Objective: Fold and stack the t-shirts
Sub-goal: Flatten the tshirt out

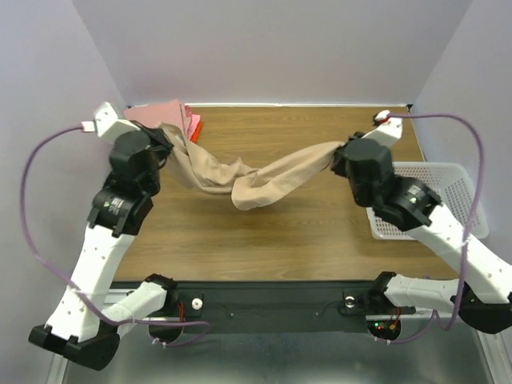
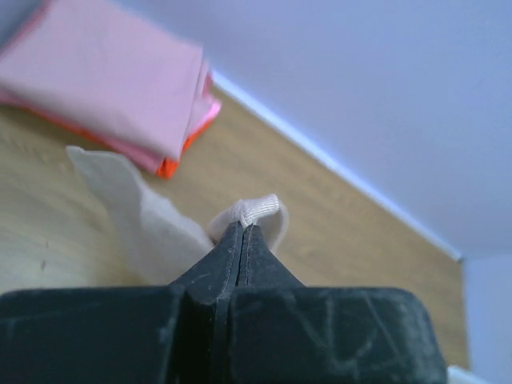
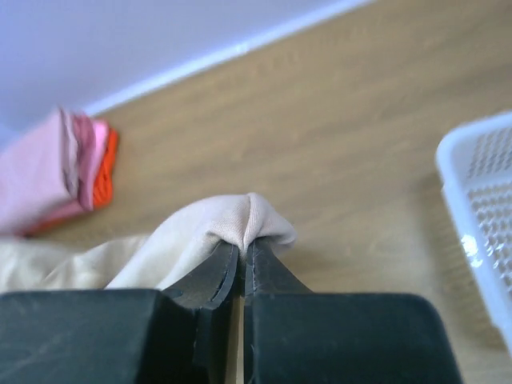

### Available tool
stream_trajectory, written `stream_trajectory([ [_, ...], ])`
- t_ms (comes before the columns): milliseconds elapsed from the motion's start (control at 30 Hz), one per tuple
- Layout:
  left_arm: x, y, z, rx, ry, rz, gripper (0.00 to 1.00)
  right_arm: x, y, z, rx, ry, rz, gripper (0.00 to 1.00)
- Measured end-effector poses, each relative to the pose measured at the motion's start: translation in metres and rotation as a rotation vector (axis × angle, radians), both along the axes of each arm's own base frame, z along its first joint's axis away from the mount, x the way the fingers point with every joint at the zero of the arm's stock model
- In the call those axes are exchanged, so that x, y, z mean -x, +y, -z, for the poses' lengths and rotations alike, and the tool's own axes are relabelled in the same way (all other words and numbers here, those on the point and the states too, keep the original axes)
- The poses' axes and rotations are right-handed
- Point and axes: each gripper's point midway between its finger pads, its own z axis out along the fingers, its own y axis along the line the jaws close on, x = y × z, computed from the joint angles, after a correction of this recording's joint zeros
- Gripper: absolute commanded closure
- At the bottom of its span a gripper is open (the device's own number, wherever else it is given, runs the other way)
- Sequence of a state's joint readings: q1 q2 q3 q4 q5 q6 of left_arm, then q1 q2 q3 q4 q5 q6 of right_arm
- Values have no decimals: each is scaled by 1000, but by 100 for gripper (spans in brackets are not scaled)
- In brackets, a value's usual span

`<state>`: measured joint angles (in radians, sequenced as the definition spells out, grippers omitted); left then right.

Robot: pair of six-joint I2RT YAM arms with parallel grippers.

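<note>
Grip: left hand (image 2: 242,229) pinching tan t-shirt (image 1: 240,181) | right hand (image 3: 242,245) pinching it too

On my brown wooden table (image 1: 304,232), a stack of folded salmon-pink and orange-red cloth t-shirts (image 1: 174,112) lies in the far left corner; a white plastic mesh basket (image 1: 452,188) sits at the right edge. A tan cloth t-shirt (image 1: 256,188) sags low mid-table, contact unclear.
</note>
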<state>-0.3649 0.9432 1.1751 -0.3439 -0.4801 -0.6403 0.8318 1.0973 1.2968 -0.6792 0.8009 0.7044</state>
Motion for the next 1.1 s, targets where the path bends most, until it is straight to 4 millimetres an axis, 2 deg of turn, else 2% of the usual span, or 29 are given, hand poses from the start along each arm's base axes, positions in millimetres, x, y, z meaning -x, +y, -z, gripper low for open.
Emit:
stream_trajectory([
  [67, 12, 15, -54, 27, -110, -57, 100, 0, -14, -46, -17, -90, 38, 100],
  [167, 28, 31, -103, 50, -206, -112, 100, 2, -30, -99, -29, -185, 89, 100],
  [200, 34, 37, -119, 57, -235, -134, 100, 2, -35, -110, -26, -205, 104, 100],
  [233, 37, 42, -128, 59, -251, -157, 100, 2, -40, -122, -20, -225, 123, 100],
  [300, 41, 52, -133, 54, -248, -208, 100, 1, -49, -133, 7, -242, 165, 100],
  [367, 47, 67, -135, 46, -239, -289, 100, -5, -56, -137, 48, -243, 205, 100],
  [433, 47, 81, -126, 27, -203, -369, 100, -17, -62, -133, 94, -226, 242, 100],
  [533, 33, 93, -98, -11, -124, -428, 100, -48, -72, -111, 157, -158, 269, 100],
  [600, 22, 95, -78, -28, -76, -438, 100, -73, -80, -85, 187, -89, 274, 100],
  [700, -3, 95, -18, -63, 56, -429, 100, -111, -92, -25, 247, 57, 283, 100],
  [767, -18, 92, 20, -82, 144, -409, 100, -125, -95, 7, 269, 133, 269, 99],
  [833, -35, 91, 72, -105, 264, -387, 100, -142, -94, 48, 286, 227, 244, 100],
  [900, -48, 90, 117, -122, 377, -369, 100, -155, -94, 78, 292, 291, 225, 100],
  [967, -61, 90, 148, -126, 447, -356, 100, -166, -96, 101, 293, 334, 210, 100],
  [1100, -84, 87, 187, -124, 517, -334, 100, -193, -97, 136, 301, 387, 180, 100],
])
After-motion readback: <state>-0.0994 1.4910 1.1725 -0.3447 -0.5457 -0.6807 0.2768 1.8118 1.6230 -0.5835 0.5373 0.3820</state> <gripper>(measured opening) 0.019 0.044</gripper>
